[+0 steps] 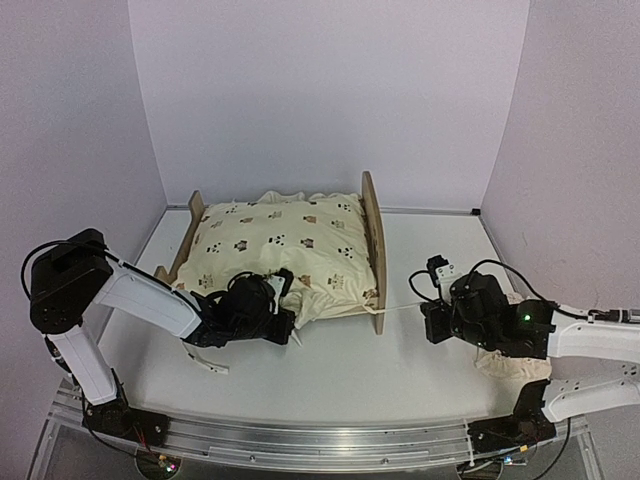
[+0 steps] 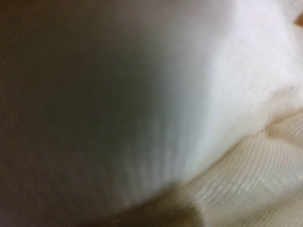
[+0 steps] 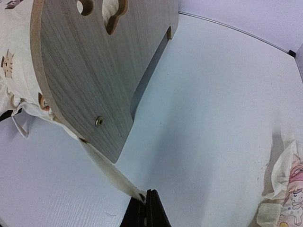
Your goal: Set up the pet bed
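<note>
We see the pet bed mid-table with its long axis running across us. Its footboard is toward the left arm's side and its rounded headboard toward the right. The cream cushion lies on the bed between the two boards.

The relation that matters is at the headboard's near corner. A cushion tie comes out under that corner and stretches straight away from the bed to the right gripper, whose jaws are pressed together on the tie's end. That gripper sits just beyond the bed's headboard end. It is well above the table, with its forearm reaching in level and its fingers aimed back at the headboard. We judge the right arm the nearer one for any fastening there.

The left gripper is at the bed's near long side, pushed into the cushion's edge. It is closed, but its wrist view shows only blurred fabric, so we cannot tell whether it pinches cloth.

A pink pillow lies beyond the headboard end, under the right arm.
</note>
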